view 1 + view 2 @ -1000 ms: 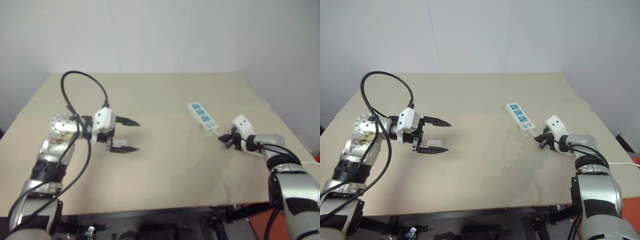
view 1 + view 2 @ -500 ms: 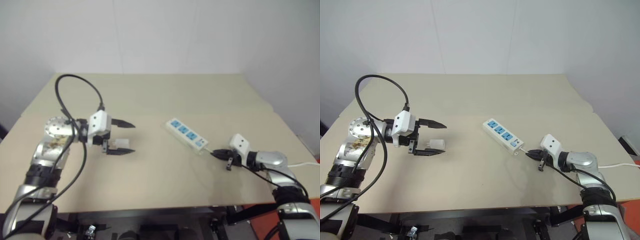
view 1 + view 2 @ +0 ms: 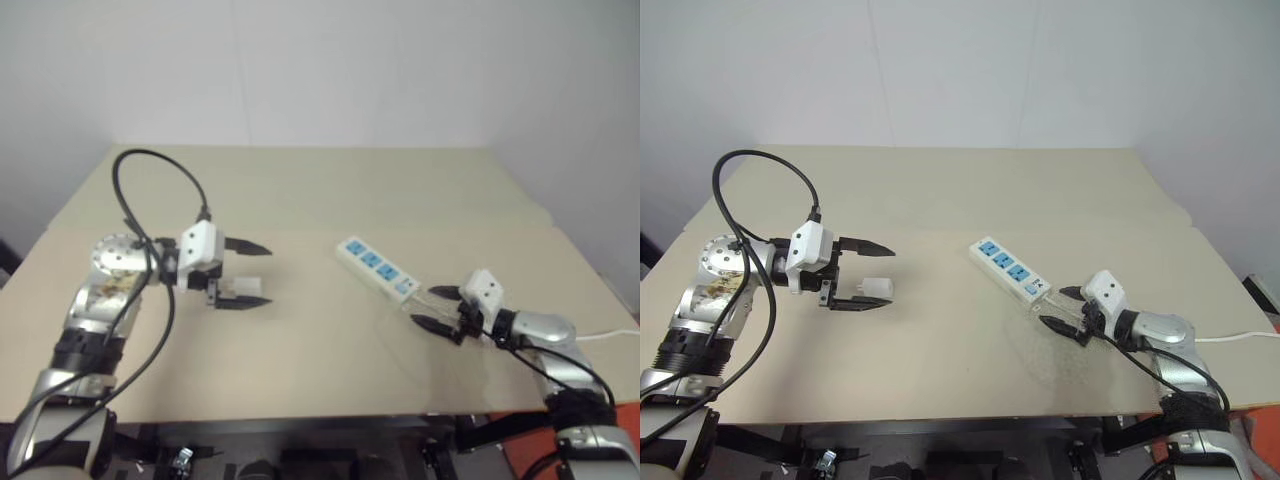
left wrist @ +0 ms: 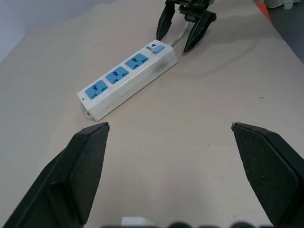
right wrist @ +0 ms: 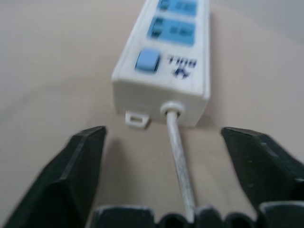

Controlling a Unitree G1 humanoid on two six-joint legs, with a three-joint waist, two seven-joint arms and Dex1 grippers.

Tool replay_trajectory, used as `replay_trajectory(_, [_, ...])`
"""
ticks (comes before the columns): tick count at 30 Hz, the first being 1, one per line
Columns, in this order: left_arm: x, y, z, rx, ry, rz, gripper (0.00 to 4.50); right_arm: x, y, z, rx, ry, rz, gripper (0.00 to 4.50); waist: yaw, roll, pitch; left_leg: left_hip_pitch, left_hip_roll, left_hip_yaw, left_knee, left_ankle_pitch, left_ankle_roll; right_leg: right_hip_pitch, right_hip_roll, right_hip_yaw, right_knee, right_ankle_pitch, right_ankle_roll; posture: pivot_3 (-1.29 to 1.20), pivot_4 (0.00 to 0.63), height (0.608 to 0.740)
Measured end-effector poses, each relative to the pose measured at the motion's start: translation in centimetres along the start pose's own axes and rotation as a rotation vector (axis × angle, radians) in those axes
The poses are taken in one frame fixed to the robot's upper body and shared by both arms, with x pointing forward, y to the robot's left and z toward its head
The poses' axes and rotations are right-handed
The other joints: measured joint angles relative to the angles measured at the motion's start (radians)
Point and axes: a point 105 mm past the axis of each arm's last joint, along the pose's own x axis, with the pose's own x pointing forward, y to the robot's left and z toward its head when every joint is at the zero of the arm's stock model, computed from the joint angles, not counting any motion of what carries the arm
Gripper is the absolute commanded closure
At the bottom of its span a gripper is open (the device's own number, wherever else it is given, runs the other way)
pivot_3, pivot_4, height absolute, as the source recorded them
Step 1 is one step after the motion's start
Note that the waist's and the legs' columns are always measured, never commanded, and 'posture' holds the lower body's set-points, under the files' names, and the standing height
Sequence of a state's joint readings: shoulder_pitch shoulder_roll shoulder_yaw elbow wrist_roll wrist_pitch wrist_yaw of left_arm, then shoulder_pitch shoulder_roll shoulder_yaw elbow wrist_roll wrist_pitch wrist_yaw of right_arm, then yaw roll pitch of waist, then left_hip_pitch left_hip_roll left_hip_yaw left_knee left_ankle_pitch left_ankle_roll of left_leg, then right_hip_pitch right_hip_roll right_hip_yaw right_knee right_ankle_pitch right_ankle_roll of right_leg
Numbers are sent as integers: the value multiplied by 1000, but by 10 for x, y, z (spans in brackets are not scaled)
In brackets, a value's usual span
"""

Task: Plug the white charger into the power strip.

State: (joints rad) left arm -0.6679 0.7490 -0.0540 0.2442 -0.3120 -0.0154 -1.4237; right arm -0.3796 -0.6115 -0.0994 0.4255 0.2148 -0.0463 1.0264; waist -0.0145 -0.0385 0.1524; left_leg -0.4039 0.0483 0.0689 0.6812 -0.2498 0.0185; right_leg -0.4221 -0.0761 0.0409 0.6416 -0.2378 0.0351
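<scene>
right gripper [image 3: 1060, 309] spread wide, empty, fingers astride the thin cord [image 5: 179, 162] just behind the switch end of the power strip [image 3: 1009, 269], not touching it. power strip flat on the table [image 3: 940, 190], slanting away toward the middle. left gripper [image 3: 873, 277] also wide open, well apart from the strip, with the white charger [image 3: 877, 288] lying on the table below it, not clamped.
</scene>
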Motion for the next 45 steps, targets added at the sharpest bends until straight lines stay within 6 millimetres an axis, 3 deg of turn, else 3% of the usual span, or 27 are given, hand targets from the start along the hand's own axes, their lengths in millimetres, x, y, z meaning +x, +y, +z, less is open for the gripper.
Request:
replay_trajectory(5, [-2, -2, -1, -12, 9, -6, 0, -6, 8, 5, 46, -83, -51, 37, 0, 0, 0, 0, 0, 0, 0, 0, 0, 0, 0, 0, 0, 0, 0, 0, 150, 740])
replay_trajectory(12, [-3, -2, -2, -30, 15, -9, 0, 9, 18, 6, 140, -180, -114, 37, -2, 0, 0, 0, 0, 0, 0, 0, 0, 0, 0, 0, 0, 0, 0, 0, 150, 740])
replay_trajectory(20, [-3, -4, -2, -31, 11, -20, 0, 30, 5, 1, 200, -189, -174, 37, -1, 0, 0, 0, 0, 0, 0, 0, 0, 0, 0, 0, 0, 0, 0, 0, 150, 740])
replay_trajectory(34, [-8, -2, -1, -28, 5, 4, 0, 46, 11, -2, 233, -212, -148, 37, -6, 0, 0, 1, 0, 0, 0, 0, 0, 0, 0, 0, 0, 0, 0, 0, 150, 740])
replay_trajectory(38, [-8, -2, -2, -32, 6, 10, 0, 47, 11, -2, 234, -217, -143, 1099, -7, 0, 0, 1, 0, 0, 0, 0, 0, 0, 0, 0, 0, 0, 0, 0, 150, 740])
replay_trajectory(45, [-8, -2, -2, -34, 7, 16, 0, 47, 11, -2, 227, -219, -141, 1092, -7, 0, 0, 1, 0, 0, 0, 0, 0, 0, 0, 0, 0, 0, 0, 0, 150, 740])
